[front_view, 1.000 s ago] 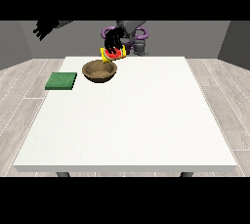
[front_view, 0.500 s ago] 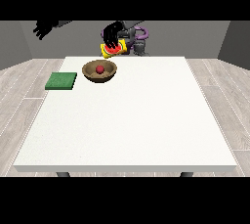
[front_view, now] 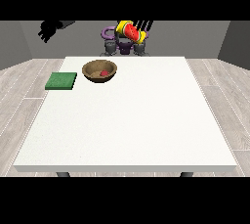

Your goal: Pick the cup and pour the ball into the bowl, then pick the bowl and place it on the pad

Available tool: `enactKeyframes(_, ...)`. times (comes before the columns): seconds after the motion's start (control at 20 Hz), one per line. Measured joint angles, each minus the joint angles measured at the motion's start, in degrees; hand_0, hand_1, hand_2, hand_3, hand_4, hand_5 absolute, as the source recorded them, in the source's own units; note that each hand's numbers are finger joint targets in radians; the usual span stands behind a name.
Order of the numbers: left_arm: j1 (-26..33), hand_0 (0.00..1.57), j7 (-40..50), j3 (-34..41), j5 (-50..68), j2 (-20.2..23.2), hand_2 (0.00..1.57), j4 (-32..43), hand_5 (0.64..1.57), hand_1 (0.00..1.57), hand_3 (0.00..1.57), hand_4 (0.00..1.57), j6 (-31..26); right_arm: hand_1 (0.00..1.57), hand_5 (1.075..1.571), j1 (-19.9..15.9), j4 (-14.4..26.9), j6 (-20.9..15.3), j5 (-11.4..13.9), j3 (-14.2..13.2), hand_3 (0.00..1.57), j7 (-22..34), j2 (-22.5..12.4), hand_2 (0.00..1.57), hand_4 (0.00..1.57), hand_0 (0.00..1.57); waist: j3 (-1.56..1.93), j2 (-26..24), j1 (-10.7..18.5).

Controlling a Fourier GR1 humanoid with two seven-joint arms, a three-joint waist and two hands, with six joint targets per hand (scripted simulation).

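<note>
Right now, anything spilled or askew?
No spill: the ball sits in the bowl. The cup is tipped on its side in the air, held at the hand at the view's right.

Cup (front_view: 130, 31) tilted up by hand at view's right (front_view: 142, 24), ball (front_view: 103, 73) in bowl (front_view: 93, 66), pad (front_view: 61, 80) beside

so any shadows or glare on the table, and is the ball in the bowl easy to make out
Front view: the table is evenly lit white, no glare, no clear cast shadows. The bowl has a darker shaded inside, and the red ball shows against it, small but distinct. The green pad reads flat. The cup at the top partly covers one robot hand.
</note>
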Motion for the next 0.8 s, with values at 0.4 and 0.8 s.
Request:
enactKeyframes(0.4,2.47,0.0,-10.73,22.59,30.31,2.79,0.0,-9.62,1.567,0.0,0.0,1.05,-7.26,0.0,1.565,1.72,0.38,-4.15,2.06,0.82,0.0,-1.93,3.79,0.0,0.72,0.0,0.0,2.26,5.78)
enactKeyframes(0.8,3.67,0.0,-15.81,36.15,49.72,12.78,0.0,-10.78,1.558,0.0,0.0,1.05,-25.44,0.0,1.568,2.79,2.57,-8.26,4.2,1.87,0.0,-8.56,9.73,0.0,0.74,0.0,0.44,8.16,9.58)
